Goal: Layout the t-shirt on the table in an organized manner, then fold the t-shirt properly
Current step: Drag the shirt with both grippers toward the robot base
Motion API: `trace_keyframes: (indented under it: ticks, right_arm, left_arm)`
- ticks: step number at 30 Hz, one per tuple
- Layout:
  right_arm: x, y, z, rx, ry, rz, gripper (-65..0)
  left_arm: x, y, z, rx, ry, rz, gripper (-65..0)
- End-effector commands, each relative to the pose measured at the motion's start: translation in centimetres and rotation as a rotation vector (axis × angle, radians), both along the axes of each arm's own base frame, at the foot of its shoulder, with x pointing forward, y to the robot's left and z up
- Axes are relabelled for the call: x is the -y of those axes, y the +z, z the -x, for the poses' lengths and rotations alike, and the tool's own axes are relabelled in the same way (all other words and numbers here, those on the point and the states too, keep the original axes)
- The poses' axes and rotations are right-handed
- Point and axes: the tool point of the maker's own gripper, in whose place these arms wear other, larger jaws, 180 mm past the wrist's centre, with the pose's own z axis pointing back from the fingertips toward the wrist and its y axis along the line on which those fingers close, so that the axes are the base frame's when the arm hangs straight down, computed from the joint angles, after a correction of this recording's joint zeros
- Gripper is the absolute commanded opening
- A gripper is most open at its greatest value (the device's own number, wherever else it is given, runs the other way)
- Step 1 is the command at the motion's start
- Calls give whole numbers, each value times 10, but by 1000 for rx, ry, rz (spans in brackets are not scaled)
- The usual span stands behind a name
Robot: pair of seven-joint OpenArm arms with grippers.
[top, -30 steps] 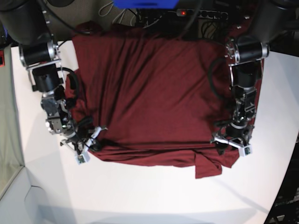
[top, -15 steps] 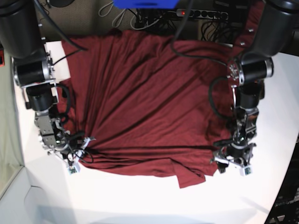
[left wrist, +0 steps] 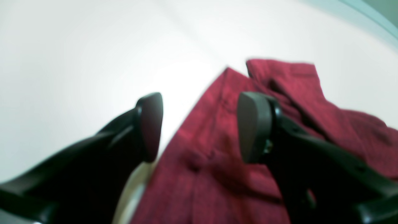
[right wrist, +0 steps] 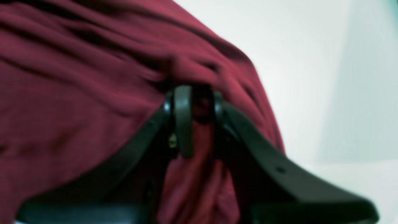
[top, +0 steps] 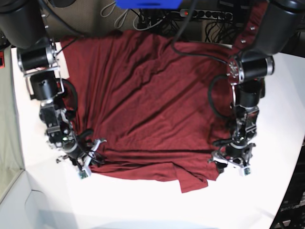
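The maroon t-shirt (top: 147,105) lies spread and wrinkled over the white table (top: 143,205), with a small flap (top: 193,181) sticking out at its front edge. On the view's left, my right gripper (top: 90,158) is at the shirt's front left corner. The right wrist view shows that gripper (right wrist: 200,115) shut on a bunched fold of the shirt (right wrist: 77,93). My left gripper (top: 232,167) is at the shirt's front right corner. In the left wrist view it (left wrist: 200,127) stands open, its fingers (left wrist: 149,124) straddling the shirt's edge (left wrist: 199,174) without gripping it.
A power strip and cables (top: 209,14) lie behind the table's back edge, beside a blue object (top: 147,4). The table's curved front right edge (top: 286,200) is near my left arm. A grey surface (top: 7,119) borders the table on the left.
The shirt has been dragged toward the view's left and front, stretching into diagonal wrinkles. My right gripper, holding the corner, has swung out and back inward. My left gripper has stayed open.
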Motion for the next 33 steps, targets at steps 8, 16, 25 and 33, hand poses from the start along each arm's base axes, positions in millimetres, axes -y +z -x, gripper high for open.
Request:
trace_keyframes:
  ticks: [8, 16, 25, 33]
  right_arm:
    - [-13, 61, 6, 145, 64, 40, -569]
    - [11, 42, 65, -37, -34, 100, -570]
    - [38, 5, 124, -180, -129, 94, -572]
    - [62, -32, 129, -233, -163, 89, -573]
  left_arm:
    - [12, 67, -10, 146, -40, -14, -279]
    - [46, 63, 28, 91, -99, 67, -279]
    - [83, -17, 64, -122, -213, 48, -279]
    - [39, -63, 81, -140, -135, 0, -279]
